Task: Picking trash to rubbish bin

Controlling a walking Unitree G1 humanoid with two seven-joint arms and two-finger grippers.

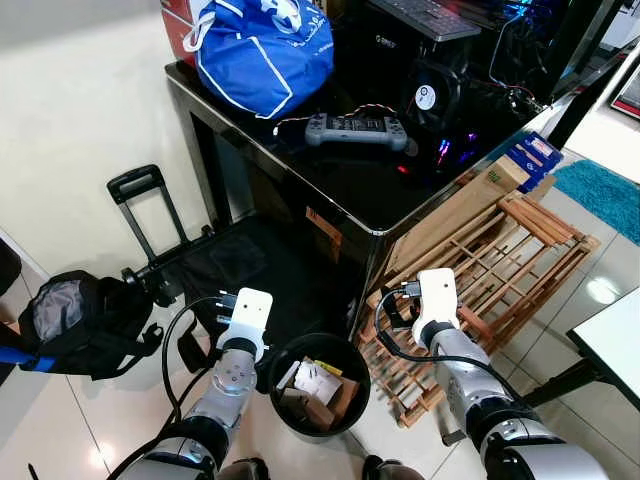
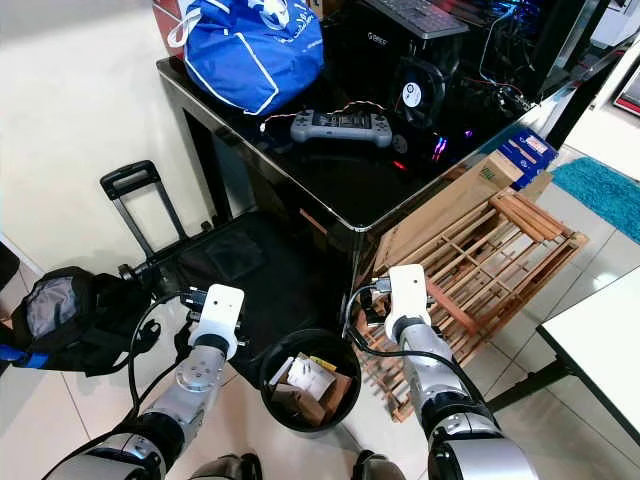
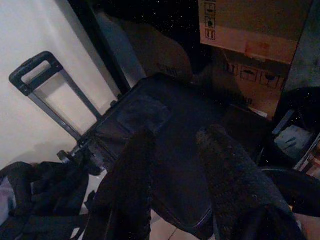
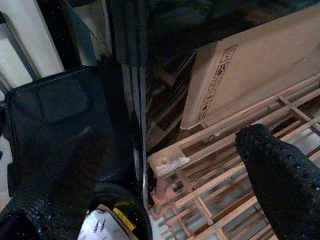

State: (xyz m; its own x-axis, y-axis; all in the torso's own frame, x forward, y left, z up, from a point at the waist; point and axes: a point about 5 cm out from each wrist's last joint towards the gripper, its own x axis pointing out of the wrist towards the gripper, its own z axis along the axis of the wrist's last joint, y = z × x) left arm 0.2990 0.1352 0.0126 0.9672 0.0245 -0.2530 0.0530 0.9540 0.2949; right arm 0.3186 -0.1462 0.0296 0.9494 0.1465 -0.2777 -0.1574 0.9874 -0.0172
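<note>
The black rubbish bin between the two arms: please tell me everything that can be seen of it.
The rubbish bin is a small, round, black container, apparently plastic, standing upright on the pale tiled floor. It is open on top and holds cardboard scraps and crumpled white paper with a yellow piece. It stands before the black table's corner, beside the wooden rack and the black trolley bag, between both arms.

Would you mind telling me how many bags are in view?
3: a blue bag on the black table, a black trolley bag under it, and a black backpack on the floor at left.
</note>
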